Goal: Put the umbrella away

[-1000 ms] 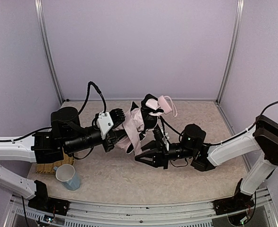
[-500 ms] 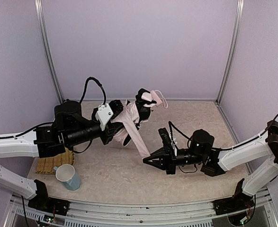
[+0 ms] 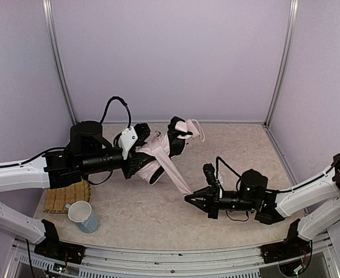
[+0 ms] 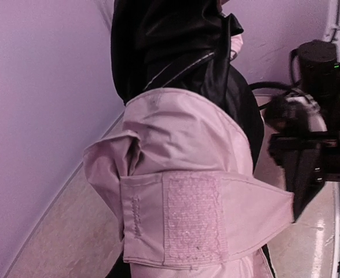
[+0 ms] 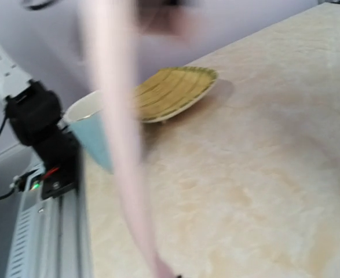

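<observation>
Wrapping is unfinished: left end effector (image 3: 142, 157) clamps the collapsed pale pink fabric umbrella (image 3: 158, 149); right end effector (image 3: 191, 196), right of it, pinches its pink Velcro strap (image 3: 174, 172) taut, unfastened.

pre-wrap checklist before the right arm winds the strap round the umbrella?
1. Left gripper holding umbrella off the table: ok.
2. Right gripper shut on strap end: ok, strap taut.
3. Velcro patch facing outward: ok.
4. Canopy folded tight: not ok, fabric bunches loosely.
5. Mating velcro location: cannot tell, hidden.
6. Mug out of the wrap path: ok, near left corner.
</observation>
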{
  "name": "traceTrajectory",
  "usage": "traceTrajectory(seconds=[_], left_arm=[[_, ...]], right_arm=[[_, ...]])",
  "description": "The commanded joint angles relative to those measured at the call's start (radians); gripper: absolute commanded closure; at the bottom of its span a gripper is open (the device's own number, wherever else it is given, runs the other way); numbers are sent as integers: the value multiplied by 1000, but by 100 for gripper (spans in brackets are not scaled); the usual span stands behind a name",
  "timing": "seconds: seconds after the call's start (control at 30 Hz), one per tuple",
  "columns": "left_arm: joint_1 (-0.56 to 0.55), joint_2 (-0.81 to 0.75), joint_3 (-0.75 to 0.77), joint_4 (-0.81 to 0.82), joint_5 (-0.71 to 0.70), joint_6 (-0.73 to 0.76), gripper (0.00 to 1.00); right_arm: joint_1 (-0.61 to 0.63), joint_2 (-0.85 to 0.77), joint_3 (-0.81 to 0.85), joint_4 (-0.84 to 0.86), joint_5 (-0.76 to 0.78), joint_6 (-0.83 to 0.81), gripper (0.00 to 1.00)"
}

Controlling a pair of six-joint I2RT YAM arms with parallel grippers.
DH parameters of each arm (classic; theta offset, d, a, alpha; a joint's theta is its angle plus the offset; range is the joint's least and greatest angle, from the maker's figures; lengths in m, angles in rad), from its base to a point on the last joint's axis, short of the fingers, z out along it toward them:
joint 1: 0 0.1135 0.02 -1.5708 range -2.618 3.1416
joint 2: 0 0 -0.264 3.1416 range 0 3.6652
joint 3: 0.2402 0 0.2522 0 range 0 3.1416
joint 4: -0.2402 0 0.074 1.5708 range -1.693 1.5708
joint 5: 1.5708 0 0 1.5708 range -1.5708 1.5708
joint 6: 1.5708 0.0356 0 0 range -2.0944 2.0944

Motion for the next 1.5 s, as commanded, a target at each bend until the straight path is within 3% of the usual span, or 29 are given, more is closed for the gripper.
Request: traceTrajectory(seconds=[0.0, 0.2, 0.37, 0.5, 0.9, 1.23, 1.37, 1.47], left_arm=[[-120, -195, -19, 212, 332, 66, 100], [-275, -166, -68, 65, 545, 141, 100], [-378, -61, -72, -108, 475, 168, 100], [-372, 29, -128, -115, 366, 131, 100], [-206, 241, -129, -32, 322, 18, 100], [-45, 303, -138, 56, 420, -85, 100], [-40, 353, -83, -9, 442, -79, 100], [-36, 399, -45, -46, 440, -82, 100]], right_arm=[[-76, 48, -27, -98, 1, -38, 100], [-180, 2, 187, -354, -47, -294, 100], [-204, -26, 491, -632, -65, -501, 100], [-159, -72, 592, -691, -78, -566, 100], [77, -161, 449, -591, -149, -676, 100], [338, -134, 337, -580, 154, -884, 100], [449, -80, 363, -633, 318, -1041, 100], [501, -39, 405, -690, 341, -1134, 100]])
